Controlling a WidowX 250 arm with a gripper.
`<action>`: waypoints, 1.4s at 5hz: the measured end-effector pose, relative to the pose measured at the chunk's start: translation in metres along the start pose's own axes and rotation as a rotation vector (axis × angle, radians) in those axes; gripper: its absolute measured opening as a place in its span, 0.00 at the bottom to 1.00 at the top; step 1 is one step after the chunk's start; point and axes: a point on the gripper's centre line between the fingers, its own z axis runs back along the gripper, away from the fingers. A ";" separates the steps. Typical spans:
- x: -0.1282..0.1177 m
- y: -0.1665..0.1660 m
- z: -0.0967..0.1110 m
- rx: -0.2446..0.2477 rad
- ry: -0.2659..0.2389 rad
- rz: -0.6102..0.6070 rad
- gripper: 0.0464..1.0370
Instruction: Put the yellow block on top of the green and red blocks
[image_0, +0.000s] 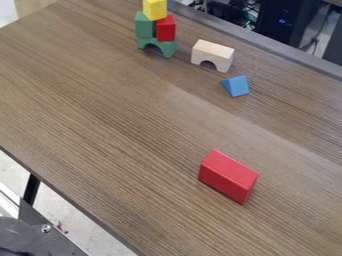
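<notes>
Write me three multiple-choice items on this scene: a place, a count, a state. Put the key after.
1. Where is the yellow block?
A) beside the blue wedge
B) on the green block and small red block
C) on the floor

2. How many arches are there?
A) one
B) two
C) four

3. How is the large red block placed?
A) standing on end
B) leaning on another block
C) lying on a long side

Key:
1 B: it tops the stack.
2 B: a green arch under the stack, a wooden arch beside it.
3 C: its long side is down on the table.
</notes>
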 end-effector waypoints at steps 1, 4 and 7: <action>0.008 0.005 -0.009 0.011 0.018 0.019 0.54; 0.007 0.008 -0.017 0.013 0.033 0.026 0.54; 0.001 0.008 -0.018 0.010 0.024 0.025 0.61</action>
